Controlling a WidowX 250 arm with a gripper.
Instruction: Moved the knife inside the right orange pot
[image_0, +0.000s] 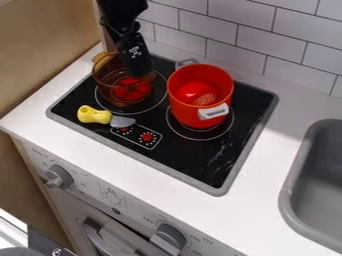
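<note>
While the black arm (119, 15) hangs in from the top edge, gripper (139, 73): pointing down at the right side of the amber pot; whether it is spread, pressed together or pinching something, I cannot tell.
Amber pot (103, 86): see-through, just beneath and left of the gripper, on the left burner ring; whether they touch is unclear.
Orange pot (182, 107): upright, just right of the gripper, on the other of the 2 rings, its 2 pale handles showing; a patterned reddish-brown patch inside is hard to identify.
Knife (95, 115): outside both pots, nearer the camera than the gripper and to its left, lying on the stove, yellow handle left, grey blade right.
Stove (230, 150): black with a grey rim, below the gripper; 2 red dials near the blade.
Tabletop (270, 145): white, around the stove.
Sink (288, 187): grey, farthest right from the gripper.
</note>
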